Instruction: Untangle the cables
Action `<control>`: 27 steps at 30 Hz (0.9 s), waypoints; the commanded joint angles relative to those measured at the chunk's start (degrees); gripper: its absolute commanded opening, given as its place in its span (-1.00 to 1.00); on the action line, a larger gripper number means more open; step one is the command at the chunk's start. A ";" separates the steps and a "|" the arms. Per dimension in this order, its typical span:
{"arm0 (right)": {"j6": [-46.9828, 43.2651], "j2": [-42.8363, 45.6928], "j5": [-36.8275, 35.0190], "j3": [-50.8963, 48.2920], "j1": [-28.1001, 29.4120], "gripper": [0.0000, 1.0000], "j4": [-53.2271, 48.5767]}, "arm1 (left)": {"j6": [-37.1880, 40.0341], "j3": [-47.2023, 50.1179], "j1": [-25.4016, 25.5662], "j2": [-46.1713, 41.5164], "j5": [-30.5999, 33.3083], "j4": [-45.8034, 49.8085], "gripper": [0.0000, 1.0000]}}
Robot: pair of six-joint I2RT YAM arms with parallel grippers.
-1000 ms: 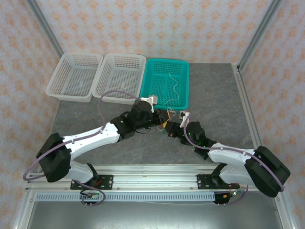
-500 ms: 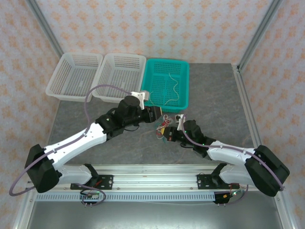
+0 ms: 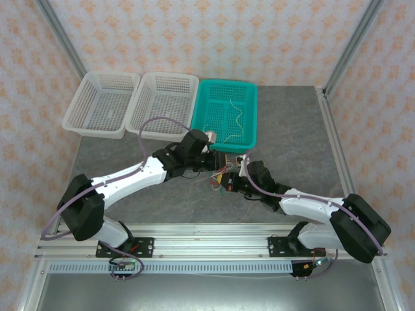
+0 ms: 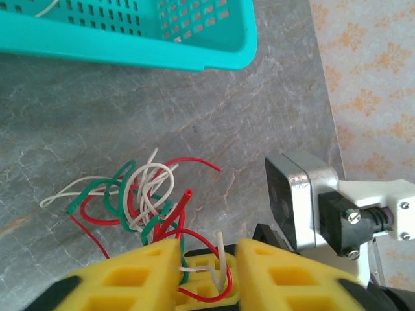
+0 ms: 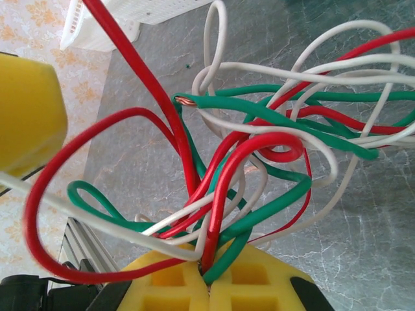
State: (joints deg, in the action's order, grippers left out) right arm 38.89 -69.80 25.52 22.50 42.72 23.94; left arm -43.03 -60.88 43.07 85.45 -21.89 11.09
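Bright, even light; perhaps slight close-range blur

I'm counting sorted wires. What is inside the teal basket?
In the teal basket lie cream-white cables: one wavy near the middle, another near the left wall. The left arm's wrist covers its near-left corner, so anything there is hidden.

Grey marbled table [image 3: 292, 136] across centre of frame. Behind and at both sides, walls [image 3: 227, 39] papered pale pink with repeating orange floral motif. Two slanted aluminium posts: upper left [image 3: 61, 39] and upper right [image 3: 350, 45]. Aluminium rail [image 3: 207, 228] along lower edge of table; below it, white slotted strip [image 3: 207, 266], then plain metal sheet [image 3: 207, 291]. Even, diffuse light; soft shadows only.
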 commanded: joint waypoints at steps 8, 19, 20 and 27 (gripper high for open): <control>3.54 -1.52 -9.10 2.89 0.01 -0.96 -8.88 | -3.30 0.50 -0.27 -6.59 3.90 -3.57 -1.00; 13.93 -17.60 -3.61 1.75 -0.81 -0.74 -11.31 | 2.31 -6.52 -2.99 -18.13 13.83 11.85 -1.00; 13.94 -17.23 -3.12 1.84 -0.71 -0.70 -11.11 | 1.65 -5.55 -3.03 -17.96 12.91 10.98 -1.00; 5.97 6.81 -16.80 1.19 0.81 0.18 -23.80 | -0.98 -0.48 -3.02 -17.82 10.28 6.82 -1.00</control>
State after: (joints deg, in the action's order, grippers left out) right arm 49.87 -72.90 17.39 24.32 42.68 9.47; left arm -43.46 -62.30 40.71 68.73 -11.55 21.45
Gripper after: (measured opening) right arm 0.541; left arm 0.049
